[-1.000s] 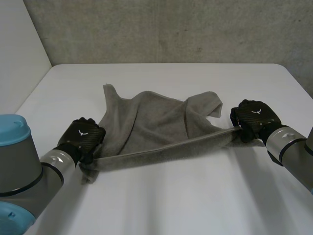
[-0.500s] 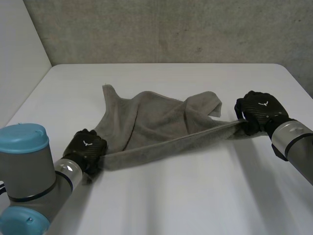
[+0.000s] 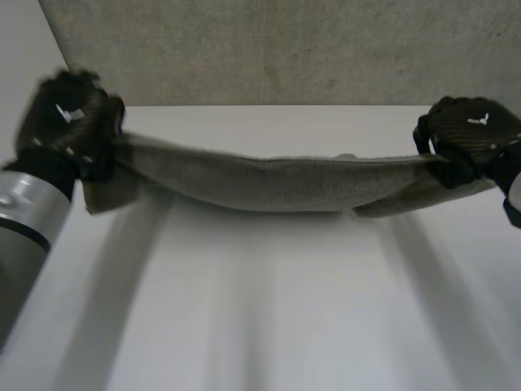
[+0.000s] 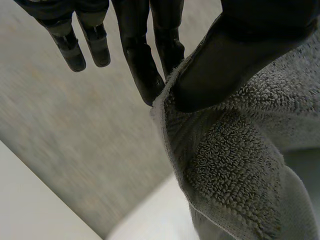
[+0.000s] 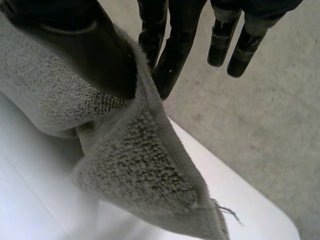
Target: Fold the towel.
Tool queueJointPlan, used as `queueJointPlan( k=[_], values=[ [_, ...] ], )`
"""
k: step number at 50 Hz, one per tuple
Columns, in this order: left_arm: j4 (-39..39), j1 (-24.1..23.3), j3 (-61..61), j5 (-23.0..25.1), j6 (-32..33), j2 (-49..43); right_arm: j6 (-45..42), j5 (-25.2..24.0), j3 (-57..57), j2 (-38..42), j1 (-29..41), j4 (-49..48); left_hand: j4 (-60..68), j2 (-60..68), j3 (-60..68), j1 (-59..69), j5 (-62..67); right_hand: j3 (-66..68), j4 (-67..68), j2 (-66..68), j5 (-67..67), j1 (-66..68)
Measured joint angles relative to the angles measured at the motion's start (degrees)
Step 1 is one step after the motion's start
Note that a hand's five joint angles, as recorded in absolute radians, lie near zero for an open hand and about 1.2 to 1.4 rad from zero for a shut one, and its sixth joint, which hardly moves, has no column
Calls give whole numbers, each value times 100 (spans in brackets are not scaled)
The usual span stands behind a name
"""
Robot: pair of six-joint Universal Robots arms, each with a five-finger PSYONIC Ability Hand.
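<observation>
Grey terry towel (image 3: 277, 183) is held up over the white table (image 3: 269, 326) in the head view, stretched sideways between the two hands and sagging a little in the middle. Left hand (image 3: 69, 122) is at the towel's left end with its fingers closed on the cloth, and a short flap hangs below it. Left arm (image 3: 24, 220) rises to it from the near left. Right hand (image 3: 468, 138) is at the towel's right end, also clamped on the cloth, with a loose fold drooping under the taut edge beside it. Concrete wall (image 3: 269, 49) stands behind the table. In the left wrist view, the left hand (image 4: 240, 45) pinches the towel (image 4: 235, 165) at its edge: the thumb presses the cloth against two straight fingers (image 4: 145, 65), while the other fingers stick out free, clear of the cloth. The towel hangs down from the pinch in a thick fold. In the right wrist view, the right hand (image 5: 85, 45) has the same grip, with the thumb on the near face of the towel (image 5: 135, 175) and two fingers (image 5: 175, 50) behind it, the rest straight and off the cloth. A towel corner hangs below the pinch with a loose thread (image 5: 227, 210) at its tip, and the table (image 5: 250, 210) lies under it.
</observation>
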Motion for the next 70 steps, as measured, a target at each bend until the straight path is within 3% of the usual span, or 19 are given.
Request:
queueJointPlan(
  k=[5,10,17,26,32,38,42,50,60,70],
  values=[
    [-92,9,151,39,-85,316,-190,-250,-208,-181,-14,325,0,5,0,1,24,0,0,0,1,0],
    [-120,35,163,56,-94,37,-316,-297,-450,42,-2,393,0,9,0,2,25,0,0,0,1,0],
    [-84,271,376,59,-78,-1161,-655,-135,-1100,1128,139,489,0,10,0,3,26,0,0,0,1,0],
    [-103,418,1843,23,-71,-3069,-1047,721,-2741,2912,674,592,0,15,0,3,26,0,0,3,2,0],
    [-35,362,3672,13,-80,-3896,-885,1209,-4469,3601,973,-154,0,25,0,4,26,0,0,30,2,0],
    [535,183,5002,-47,-348,-3565,-106,1527,-5441,3290,1121,-1787,0,38,0,57,49,0,0,30,29,1],
    [1031,237,4931,-79,-693,-3161,347,1429,-5082,2986,1087,-2384,0,40,0,57,61,0,0,30,90,1],
    [1327,527,3628,340,-905,-3053,460,1004,-3909,2921,821,-2121,0,47,0,58,72,0,0,30,91,1],
    [1361,490,1746,897,-489,-3128,-18,436,-1823,2705,525,-1855,0,55,0,58,72,0,0,30,92,2],
    [1521,403,474,986,-64,-3063,-656,195,-166,2514,309,-1860,0,56,0,58,72,0,0,30,92,2]
  ],
)
